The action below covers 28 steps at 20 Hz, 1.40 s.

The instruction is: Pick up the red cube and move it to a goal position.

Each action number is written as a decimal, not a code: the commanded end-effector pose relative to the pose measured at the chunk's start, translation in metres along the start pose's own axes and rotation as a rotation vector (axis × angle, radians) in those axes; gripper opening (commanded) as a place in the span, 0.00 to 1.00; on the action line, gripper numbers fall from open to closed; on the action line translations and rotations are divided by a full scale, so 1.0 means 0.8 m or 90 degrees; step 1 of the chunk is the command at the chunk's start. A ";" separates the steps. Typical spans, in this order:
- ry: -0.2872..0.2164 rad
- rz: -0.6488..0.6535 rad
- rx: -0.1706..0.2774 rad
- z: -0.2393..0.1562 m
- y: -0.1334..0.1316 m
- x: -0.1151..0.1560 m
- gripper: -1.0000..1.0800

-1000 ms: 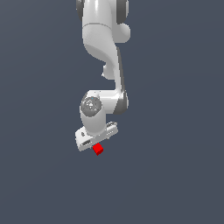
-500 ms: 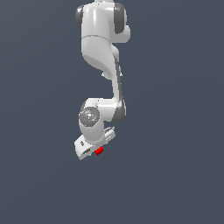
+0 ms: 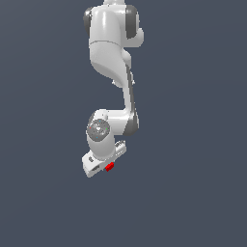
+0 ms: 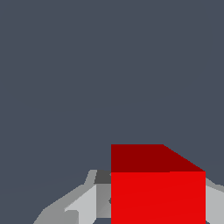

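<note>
The red cube (image 3: 110, 167) is a tiny bright red block that peeks out from under the white hand of the arm, low in the exterior view. My gripper (image 3: 106, 165) is right over it, and the hand hides most of the cube and the fingers there. In the wrist view the red cube (image 4: 157, 197) fills the space between the two grey fingers (image 4: 87, 201), which lie flush against its sides with no gap. My gripper (image 4: 158, 192) is shut on the cube. I cannot tell whether the cube rests on the floor.
The white arm (image 3: 113, 58) reaches down from the top of the exterior view to the hand. A plain dark grey-blue surface (image 3: 193, 144) lies all around it. No goal marker shows.
The hand has moved slightly toward the exterior view's lower left and now covers more of the red cube. The upper arm has moved slightly lower in the view. The cube has hardly shifted.
</note>
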<state>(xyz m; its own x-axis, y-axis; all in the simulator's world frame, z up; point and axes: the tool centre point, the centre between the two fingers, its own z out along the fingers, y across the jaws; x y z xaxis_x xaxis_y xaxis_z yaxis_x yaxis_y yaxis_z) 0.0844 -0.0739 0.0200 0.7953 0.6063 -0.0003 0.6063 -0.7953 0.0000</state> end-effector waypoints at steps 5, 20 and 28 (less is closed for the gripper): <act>0.000 0.000 0.000 0.000 0.000 0.000 0.00; 0.000 0.000 0.000 -0.003 -0.055 0.001 0.00; 0.000 0.000 0.000 -0.008 -0.138 0.003 0.00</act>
<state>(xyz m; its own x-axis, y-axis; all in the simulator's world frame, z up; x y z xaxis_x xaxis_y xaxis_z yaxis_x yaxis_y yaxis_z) 0.0273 0.0045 0.0253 0.7950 0.6066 -0.0007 0.6066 -0.7950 -0.0005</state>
